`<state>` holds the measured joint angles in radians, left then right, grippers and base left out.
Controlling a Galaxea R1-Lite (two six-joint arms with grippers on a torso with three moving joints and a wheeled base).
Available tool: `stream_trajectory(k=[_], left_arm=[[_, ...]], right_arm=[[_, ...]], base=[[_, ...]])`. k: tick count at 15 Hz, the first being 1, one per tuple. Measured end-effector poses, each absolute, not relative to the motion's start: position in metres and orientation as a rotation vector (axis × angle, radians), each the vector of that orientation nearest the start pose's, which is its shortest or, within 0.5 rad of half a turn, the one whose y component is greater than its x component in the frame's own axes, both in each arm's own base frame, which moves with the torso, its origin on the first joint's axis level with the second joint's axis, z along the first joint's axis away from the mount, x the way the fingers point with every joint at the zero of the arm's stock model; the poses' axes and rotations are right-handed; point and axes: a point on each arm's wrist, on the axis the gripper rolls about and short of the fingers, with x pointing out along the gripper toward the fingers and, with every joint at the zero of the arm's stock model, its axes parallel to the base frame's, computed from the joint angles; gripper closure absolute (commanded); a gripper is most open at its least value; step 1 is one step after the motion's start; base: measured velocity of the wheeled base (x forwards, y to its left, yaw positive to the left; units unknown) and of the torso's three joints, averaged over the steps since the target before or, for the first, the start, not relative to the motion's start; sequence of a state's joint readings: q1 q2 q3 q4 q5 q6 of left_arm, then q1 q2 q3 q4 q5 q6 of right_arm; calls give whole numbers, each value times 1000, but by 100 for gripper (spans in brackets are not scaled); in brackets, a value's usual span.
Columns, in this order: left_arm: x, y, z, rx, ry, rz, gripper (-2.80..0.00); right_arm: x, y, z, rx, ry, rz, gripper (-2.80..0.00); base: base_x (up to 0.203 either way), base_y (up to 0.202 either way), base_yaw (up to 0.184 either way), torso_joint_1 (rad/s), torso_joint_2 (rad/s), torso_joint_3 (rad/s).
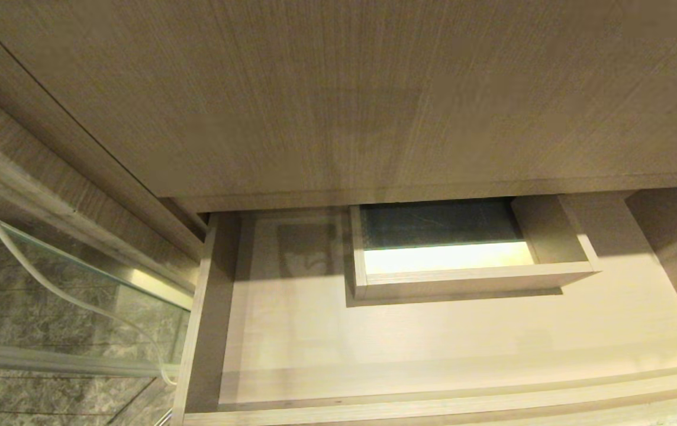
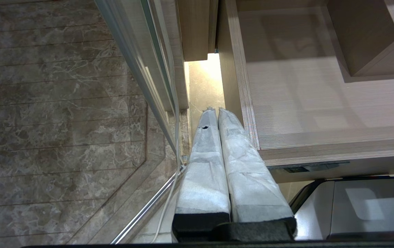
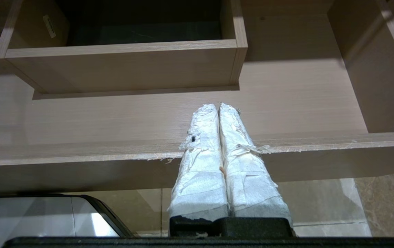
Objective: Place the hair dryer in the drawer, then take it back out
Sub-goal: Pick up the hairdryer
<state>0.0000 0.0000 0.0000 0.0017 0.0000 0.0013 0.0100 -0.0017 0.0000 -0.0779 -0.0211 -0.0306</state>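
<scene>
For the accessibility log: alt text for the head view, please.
An open wood-grain drawer with nothing lying in it, only a small boxed cut-out near its back, under a taller wood panel. No hair dryer or gripper shows; a white cord hangs at left.

Warm, dim yellowish light, a bright patch inside the drawer, soft shadow beneath the overhanging panel.
</scene>
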Motion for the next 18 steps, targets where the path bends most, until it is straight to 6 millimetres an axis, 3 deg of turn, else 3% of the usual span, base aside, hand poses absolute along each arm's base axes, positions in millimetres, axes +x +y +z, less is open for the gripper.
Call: stream_trajectory(k=[18], left_arm=[[-23, 0, 75, 1, 1, 0, 0]], right_arm=[[-23, -1, 83, -37, -78, -11, 0]], base=[[0, 0, 0, 0, 0, 0]])
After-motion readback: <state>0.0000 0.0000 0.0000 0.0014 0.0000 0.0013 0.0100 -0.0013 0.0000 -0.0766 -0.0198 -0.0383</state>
